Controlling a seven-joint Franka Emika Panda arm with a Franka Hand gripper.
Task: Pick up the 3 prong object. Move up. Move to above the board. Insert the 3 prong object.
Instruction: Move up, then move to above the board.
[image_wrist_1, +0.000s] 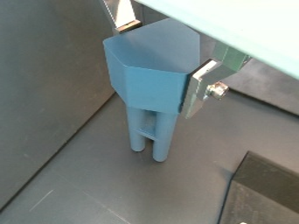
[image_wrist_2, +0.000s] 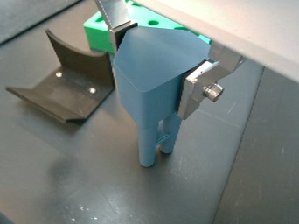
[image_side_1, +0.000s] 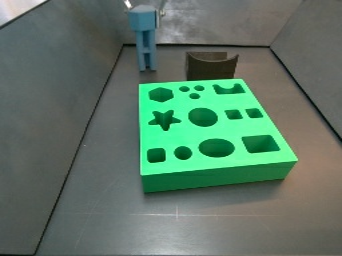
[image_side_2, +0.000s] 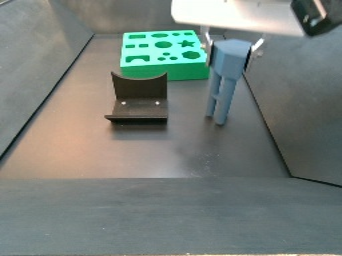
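Observation:
The 3 prong object (image_wrist_1: 146, 83) is a light-blue piece with a blocky head and long thin prongs. It hangs upright, prongs down, between my gripper's fingers. My gripper (image_wrist_1: 158, 52) is shut on its head in both wrist views (image_wrist_2: 158, 57). In both side views the gripper (image_side_1: 142, 12) (image_side_2: 235, 40) holds the piece (image_side_1: 143, 42) (image_side_2: 225, 85) at the far end of the floor in one and mid-floor in the other, with the prong tips at or just above the floor. The green board (image_side_1: 214, 150) (image_side_2: 134, 60) (image_wrist_2: 146, 22) lies flat with several cut-out holes, apart from the piece.
The dark fixture (image_side_1: 210, 66) (image_side_2: 136, 98) (image_wrist_2: 59, 87) stands on the floor beside the held piece; a dark corner of it shows in a wrist view (image_wrist_1: 267, 188). Grey walls (image_side_1: 67, 60) enclose the floor.

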